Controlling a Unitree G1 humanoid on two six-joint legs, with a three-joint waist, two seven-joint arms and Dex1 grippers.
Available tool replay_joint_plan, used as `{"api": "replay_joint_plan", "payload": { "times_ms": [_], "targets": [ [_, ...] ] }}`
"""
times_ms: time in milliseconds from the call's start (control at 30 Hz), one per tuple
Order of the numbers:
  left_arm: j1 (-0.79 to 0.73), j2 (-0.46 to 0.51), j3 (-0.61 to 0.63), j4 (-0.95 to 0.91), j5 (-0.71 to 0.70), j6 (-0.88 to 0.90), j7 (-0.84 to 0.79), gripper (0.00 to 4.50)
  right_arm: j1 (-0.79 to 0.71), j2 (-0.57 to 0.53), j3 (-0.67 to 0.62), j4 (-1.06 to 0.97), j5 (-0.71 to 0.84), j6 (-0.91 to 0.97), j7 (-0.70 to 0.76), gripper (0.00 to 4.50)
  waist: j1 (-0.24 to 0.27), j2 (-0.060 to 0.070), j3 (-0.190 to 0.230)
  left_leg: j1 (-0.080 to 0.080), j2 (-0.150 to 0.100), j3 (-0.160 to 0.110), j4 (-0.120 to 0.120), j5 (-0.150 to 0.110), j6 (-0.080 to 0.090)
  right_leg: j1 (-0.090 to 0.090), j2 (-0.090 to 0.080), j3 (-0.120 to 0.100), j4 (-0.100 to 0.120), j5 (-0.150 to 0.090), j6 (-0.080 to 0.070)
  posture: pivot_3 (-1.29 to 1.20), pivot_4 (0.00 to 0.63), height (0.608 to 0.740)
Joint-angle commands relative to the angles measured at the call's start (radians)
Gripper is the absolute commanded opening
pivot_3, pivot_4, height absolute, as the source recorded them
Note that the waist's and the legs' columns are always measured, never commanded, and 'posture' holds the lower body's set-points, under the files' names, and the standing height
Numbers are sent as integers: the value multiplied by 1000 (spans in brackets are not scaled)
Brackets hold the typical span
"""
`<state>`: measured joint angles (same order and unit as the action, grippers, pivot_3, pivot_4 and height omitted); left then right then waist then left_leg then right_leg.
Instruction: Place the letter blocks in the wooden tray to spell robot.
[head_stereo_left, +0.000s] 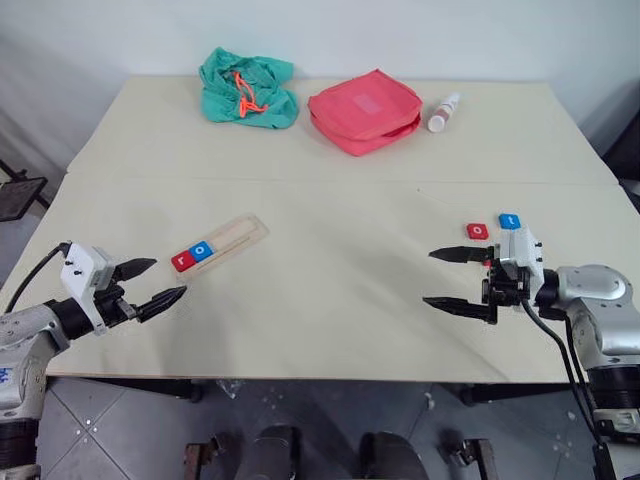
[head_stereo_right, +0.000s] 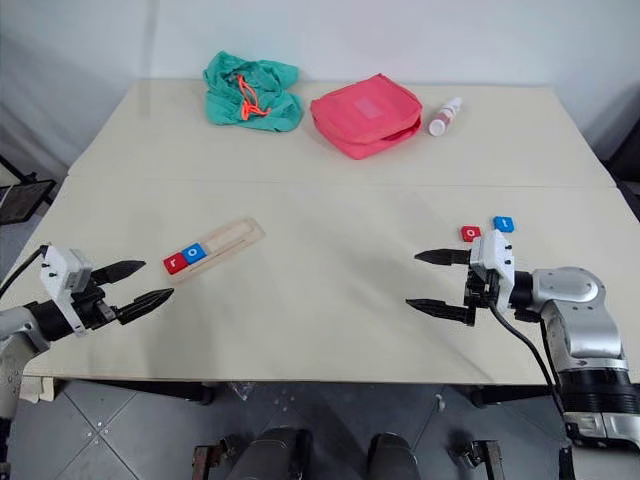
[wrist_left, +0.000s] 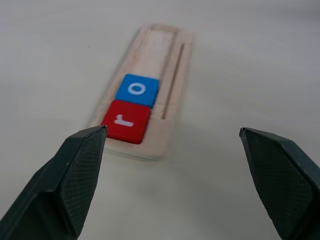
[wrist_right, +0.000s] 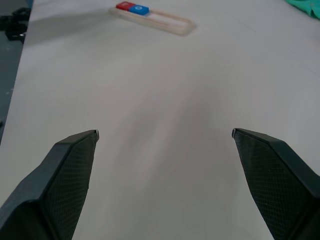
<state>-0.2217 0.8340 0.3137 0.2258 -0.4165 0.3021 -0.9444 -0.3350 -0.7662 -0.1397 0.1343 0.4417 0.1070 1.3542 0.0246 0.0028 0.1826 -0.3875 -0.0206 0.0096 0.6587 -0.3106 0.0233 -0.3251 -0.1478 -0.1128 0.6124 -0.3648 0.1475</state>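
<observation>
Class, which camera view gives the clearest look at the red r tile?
The left wrist view: the red r tile sits close, its letter readable, in the wooden tray. Both eye views show it small; the right wrist view shows it distant.

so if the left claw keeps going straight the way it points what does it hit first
Probably the wooden tray, at the end holding the red r block. The left claw is open and aimed at it, though its height above the table is unclear.
</observation>
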Motion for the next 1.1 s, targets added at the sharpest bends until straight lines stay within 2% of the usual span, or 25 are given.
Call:
{"api": "replay_joint_plan", "payload": {
  "times_ms": [33, 233, 500, 600, 1100],
  "targets": [
    [-131, 34, -72, 163, 73, -50, -61, 4500, 44, -29, -65, -99, 42, 20, -29, 4467, 0, 0, 0, 0, 0, 0, 0, 0, 0, 0, 0, -1, 0, 0, 0, 0, 150, 740],
    [-299, 11, -159, 380, 149, -141, -126, 4500, 126, -47, -114, -185, 63, 47, -70, 4467, -4, -1, 1, 0, 0, 1, 0, 0, 0, -2, 0, -1, 2, 0, 0, 0, 150, 740],
    [-399, -2, -235, 533, 224, -215, -197, 4500, 195, -56, -158, -249, 77, 60, -108, 4467, -2, -3, 2, 0, 0, 2, 1, 0, 0, -4, -1, -1, 8, 0, 0, 0, 150, 740],
    [-434, 1, -261, 602, 268, -227, -177, 4500, 205, -51, -158, -264, 78, 61, -125, 4467, 0, -3, 2, 0, -1, 2, 2, 0, 0, -3, -2, -1, 9, 0, 0, 0, 150, 740],
    [-432, 18, -287, 622, 323, -264, -205, 4500, 173, -44, -128, -242, 71, 45, -141, 4467, -3, -3, 2, 0, 0, 2, 3, 0, 0, -3, -2, -1, 10, 0, 0, 0, 150, 740]
  ]
}}
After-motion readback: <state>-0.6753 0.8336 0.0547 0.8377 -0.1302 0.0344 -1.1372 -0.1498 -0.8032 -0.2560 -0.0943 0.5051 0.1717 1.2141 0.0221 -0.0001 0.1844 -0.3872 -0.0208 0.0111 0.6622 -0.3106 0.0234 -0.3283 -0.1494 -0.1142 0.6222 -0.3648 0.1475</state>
